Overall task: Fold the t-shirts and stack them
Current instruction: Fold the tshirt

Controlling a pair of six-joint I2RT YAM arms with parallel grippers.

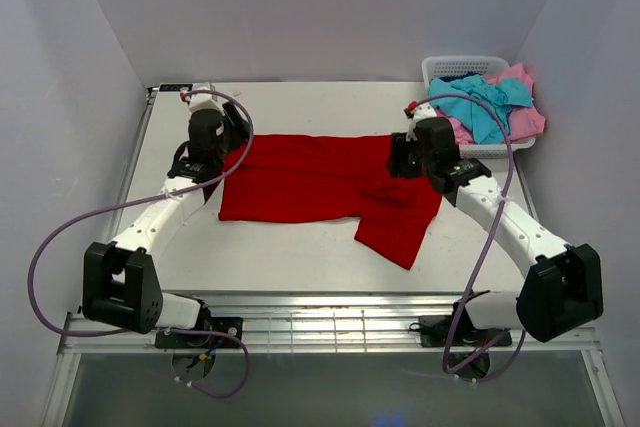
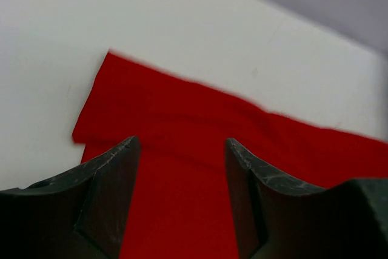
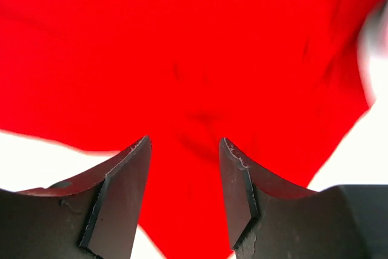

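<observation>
The large red t-shirt [image 1: 320,182] lies folded in a long band across the middle of the table, one part hanging toward the front right. A turquoise t-shirt [image 1: 482,105] and a pink t-shirt [image 1: 522,117] lie bunched in the white basket. My left gripper [image 1: 232,135] hovers over the red shirt's left end, jaws open, only red cloth [image 2: 182,168] below them. Over the shirt's right end my right gripper [image 1: 402,155] is open too, red cloth [image 3: 194,77] spread beneath it and nothing held.
The white lattice basket [image 1: 445,69] stands at the back right corner. White walls close in the table on left, back and right. Purple cables loop from both arms near the front edge.
</observation>
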